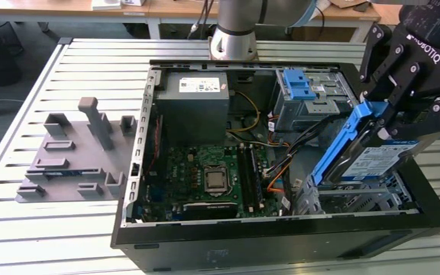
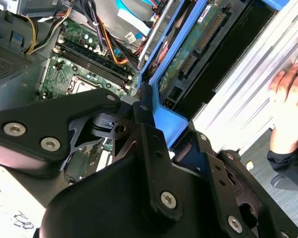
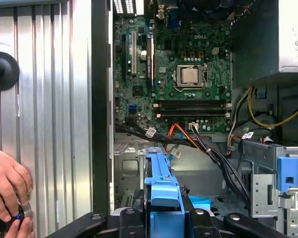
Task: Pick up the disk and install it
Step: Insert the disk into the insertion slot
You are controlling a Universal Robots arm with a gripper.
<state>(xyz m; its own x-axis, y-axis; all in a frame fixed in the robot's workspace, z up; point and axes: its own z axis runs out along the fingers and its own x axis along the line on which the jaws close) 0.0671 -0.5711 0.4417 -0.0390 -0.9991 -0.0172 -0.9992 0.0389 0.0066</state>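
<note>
On the slatted counter (image 1: pixel 90 57) sits an open PC case (image 1: pixel 281 235). Over its front corner the jaws are clamped on the disk (image 1: pixel 374 161), held tilted on edge by its blue bracket (image 1: pixel 341 146). Someone's hand (image 3: pixel 5 181) is on the counter beside the case.

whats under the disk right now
A silver metal drive cage sits below the tilted disk, which the gripper holds. The part of the cage right beneath the disk is covered.

The gripper (image 1: pixel 402 121) hides the upper edge of the disk (image 1: pixel 371 162).
</note>
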